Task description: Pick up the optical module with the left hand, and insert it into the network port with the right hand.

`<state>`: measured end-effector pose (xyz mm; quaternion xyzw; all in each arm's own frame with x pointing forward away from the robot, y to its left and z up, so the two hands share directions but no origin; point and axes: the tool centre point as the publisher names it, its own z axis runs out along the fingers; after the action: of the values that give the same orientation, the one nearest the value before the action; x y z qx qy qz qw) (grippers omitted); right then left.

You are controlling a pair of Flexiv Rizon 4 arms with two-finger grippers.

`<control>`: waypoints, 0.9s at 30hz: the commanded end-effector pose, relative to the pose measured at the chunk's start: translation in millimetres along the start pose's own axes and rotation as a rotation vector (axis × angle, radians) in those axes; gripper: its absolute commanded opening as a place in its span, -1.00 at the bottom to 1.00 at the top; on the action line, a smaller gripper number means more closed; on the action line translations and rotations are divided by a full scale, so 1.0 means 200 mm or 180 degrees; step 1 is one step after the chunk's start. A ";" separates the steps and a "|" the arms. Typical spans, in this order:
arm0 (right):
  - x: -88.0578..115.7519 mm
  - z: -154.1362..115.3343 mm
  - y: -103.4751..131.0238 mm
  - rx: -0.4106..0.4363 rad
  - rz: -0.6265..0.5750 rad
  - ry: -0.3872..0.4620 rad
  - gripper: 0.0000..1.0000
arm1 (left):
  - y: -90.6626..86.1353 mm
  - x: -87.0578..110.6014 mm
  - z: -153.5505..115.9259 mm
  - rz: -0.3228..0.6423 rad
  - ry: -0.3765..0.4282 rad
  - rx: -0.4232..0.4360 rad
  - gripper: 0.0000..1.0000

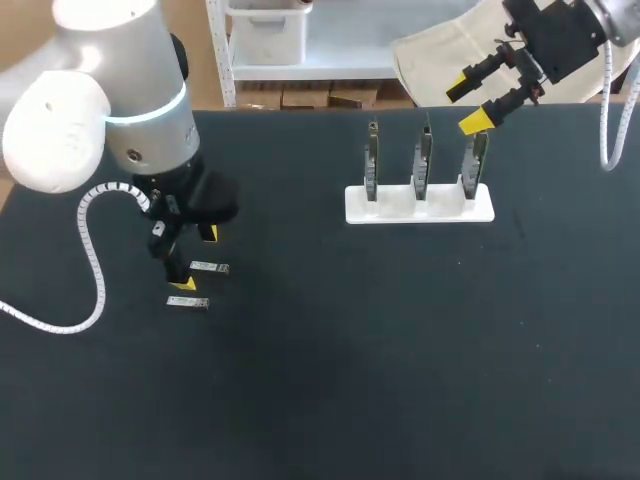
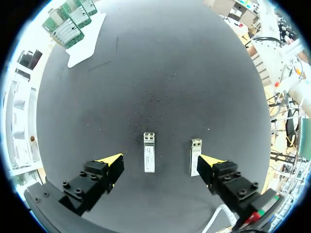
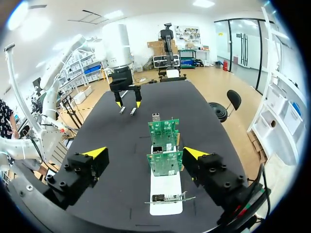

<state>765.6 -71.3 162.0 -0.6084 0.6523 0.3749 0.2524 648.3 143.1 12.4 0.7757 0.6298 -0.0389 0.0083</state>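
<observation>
Left gripper [image 2: 160,164], spread, is straddling a module [image 2: 149,154] for pickup; right gripper [image 3: 145,153], spread, is hovering above boards [image 3: 164,130], awaiting insertion.

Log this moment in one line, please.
left gripper: open around optical module | right gripper: open, facing board rack | held: nothing

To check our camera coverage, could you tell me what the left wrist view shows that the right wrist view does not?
Only left wrist: up close, one module midway in the open left tool, another close by a finger. Only right wrist: the open right tool, the left arm. Both: modules, boards on their stand, table.
</observation>
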 end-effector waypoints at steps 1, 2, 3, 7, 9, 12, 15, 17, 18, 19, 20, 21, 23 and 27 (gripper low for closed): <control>0.00 0.00 0.01 0.0022 -0.0004 -0.0004 1.00 | 0.01 0.01 0.02 -0.0026 -0.0047 0.0075 1.00; 0.00 0.00 0.01 0.0022 -0.0004 -0.0004 1.00 | 0.01 0.01 0.04 -0.0025 0.0008 0.0074 1.00; 0.00 0.00 0.01 0.0022 -0.0004 -0.0004 1.00 | 0.01 0.02 0.05 -0.0030 0.0054 0.0085 1.00; 0.00 0.00 0.01 0.0022 -0.0004 -0.0004 1.00 | 0.04 0.05 0.05 -0.0096 0.0083 0.0061 1.00; 0.00 0.00 0.01 0.0022 -0.0004 -0.0004 1.00 | 0.05 0.06 0.05 -0.0124 0.0080 0.0055 1.00; 0.00 0.00 0.01 0.0022 -0.0004 -0.0004 1.00 | 0.07 0.06 0.05 -0.0160 0.0017 0.0075 1.00; 0.00 0.00 0.01 0.0022 -0.0004 -0.0004 1.00 | 0.08 0.05 0.05 -0.0154 0.0005 0.0079 1.00; 0.00 0.00 0.01 0.0022 -0.0004 -0.0004 1.00 | 0.08 0.04 0.05 -0.0145 0.0002 0.0081 1.00; 0.00 0.00 0.01 0.0022 -0.0004 -0.0004 1.00 | 0.08 0.04 0.06 -0.0143 0.0002 0.0082 1.00; 0.00 0.00 0.01 0.0022 -0.0004 -0.0004 1.00 | 0.08 0.03 0.06 -0.0136 -0.0004 0.0096 1.00; 0.00 0.00 0.01 0.0022 -0.0004 -0.0004 1.00 | 0.08 0.03 0.07 -0.0149 -0.0016 0.0113 1.00; 0.00 0.00 0.01 0.0022 -0.0004 -0.0004 1.00 | 0.08 0.03 0.07 -0.0169 -0.0025 0.0119 1.00; 0.00 0.00 0.01 0.0022 -0.0004 -0.0004 1.00 | 0.09 0.03 0.07 -0.0198 -0.0037 0.0124 1.00; 0.00 0.00 0.01 0.0022 -0.0004 -0.0004 1.00 | 0.09 0.03 0.07 -0.0273 -0.0006 0.0122 1.00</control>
<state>765.6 -71.3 162.0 -0.6084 0.6523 0.3749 0.2524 663.5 146.3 -2.9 0.7481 0.6615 -0.0523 -0.0032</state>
